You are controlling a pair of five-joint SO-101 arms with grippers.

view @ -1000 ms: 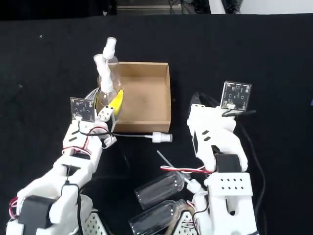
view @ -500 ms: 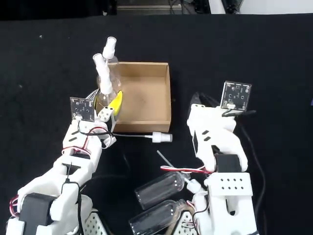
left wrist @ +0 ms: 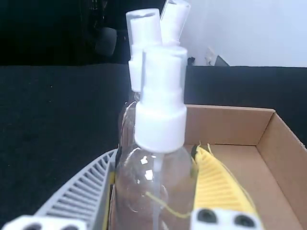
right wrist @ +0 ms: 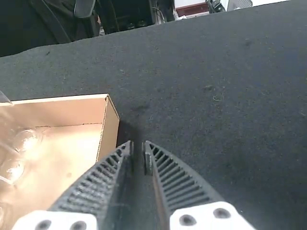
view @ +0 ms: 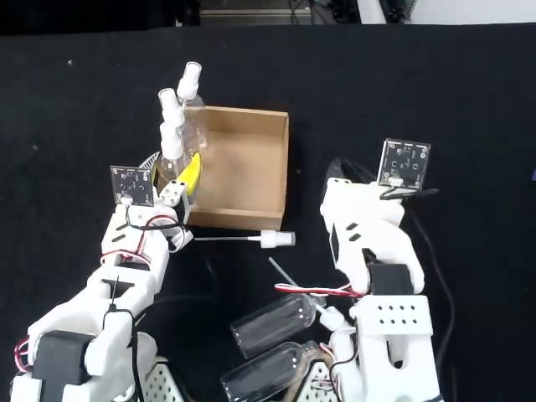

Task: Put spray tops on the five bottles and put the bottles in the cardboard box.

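The left hand (view: 177, 177) is clamped on a capped bottle (left wrist: 153, 177) at the 9 o'clock wall of the box (view: 247, 167), with other capped bottles (view: 191, 79) just beyond at 12 o'clock. The right hand (right wrist: 136, 155) is seen together and empty at the box's 3 o'clock. A loose spray top (view: 276, 239) is seen on the counter (view: 435, 92) at the box's 6 o'clock, two uncapped bottles (view: 276, 322) farther out.

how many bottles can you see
5: three bottles with spray tops at the cardboard box's edge, the nearest bottle in the left gripper; two bare, lying by the arm bases.
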